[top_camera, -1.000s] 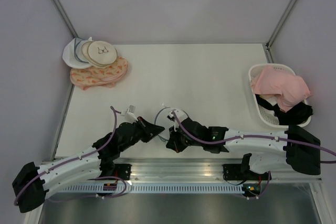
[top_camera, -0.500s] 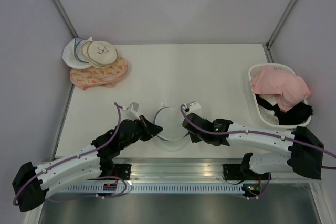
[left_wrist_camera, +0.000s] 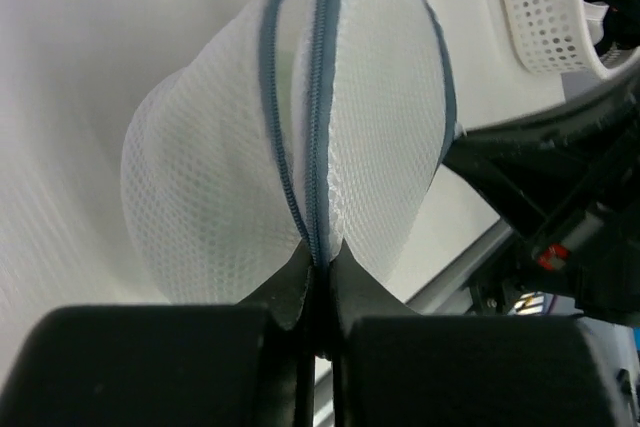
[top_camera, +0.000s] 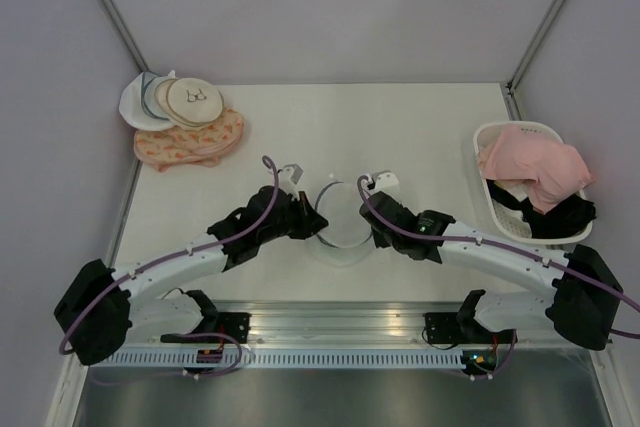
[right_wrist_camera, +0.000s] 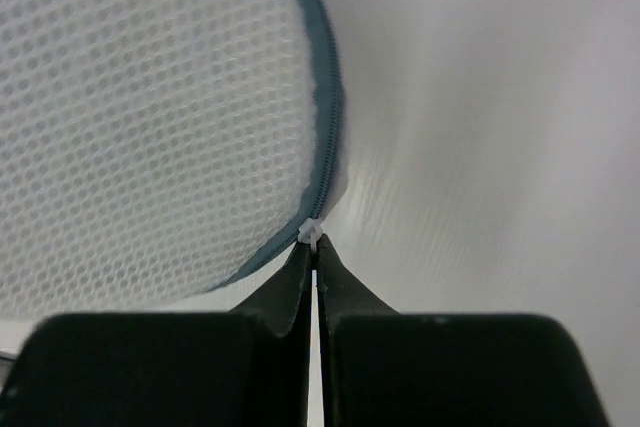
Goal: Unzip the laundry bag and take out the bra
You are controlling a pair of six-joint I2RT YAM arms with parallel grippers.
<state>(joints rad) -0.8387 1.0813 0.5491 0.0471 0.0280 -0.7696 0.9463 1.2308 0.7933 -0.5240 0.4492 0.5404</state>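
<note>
The laundry bag (top_camera: 338,224) is found well to the left of the perforated white basket (top_camera: 500,212), held with its round face up between the two grippers. The left gripper (left_wrist_camera: 318,252) is seen pinched shut on the bag's rim at the grey-blue zipper (left_wrist_camera: 322,97). The right gripper (right_wrist_camera: 313,247) is closed on the small white zipper pull (right_wrist_camera: 311,232). The mesh is judged light, soft and easily crumpled, so it would be dragged along unless the rim is anchored while the pull is drawn. The pull is tiny and likely to slip. The bra cannot be made out through the mesh and is presumed inside. No brand or lettering can be read; only a small bra outline is printed on the cream disc (top_camera: 194,99), farther left of the basket.
</note>
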